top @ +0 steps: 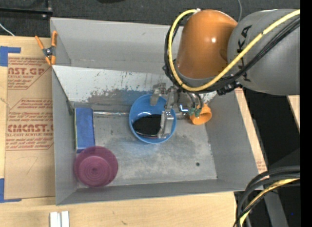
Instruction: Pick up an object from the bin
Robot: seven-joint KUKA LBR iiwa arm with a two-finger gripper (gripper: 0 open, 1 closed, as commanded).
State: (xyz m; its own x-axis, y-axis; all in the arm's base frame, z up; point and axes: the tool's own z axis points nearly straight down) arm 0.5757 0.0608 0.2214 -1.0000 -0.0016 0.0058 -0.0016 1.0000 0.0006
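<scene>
Camera view from above has the gripper (165, 116) down at the right rim of a blue bowl (141, 110) in the middle of the bin (112, 40); whether it is spread or closed, I cannot tell. Just right of it lies a small orange piece (201, 117). Well off to the left are a blue block (84, 128) and a purple round lid (96, 166).

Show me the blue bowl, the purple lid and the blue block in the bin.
Blue bowl (136, 110): camera view, on its upper-left rim.
Purple lid (95, 166): camera view, middle of its top.
Blue block (84, 128): camera view, middle of its top face.
</scene>
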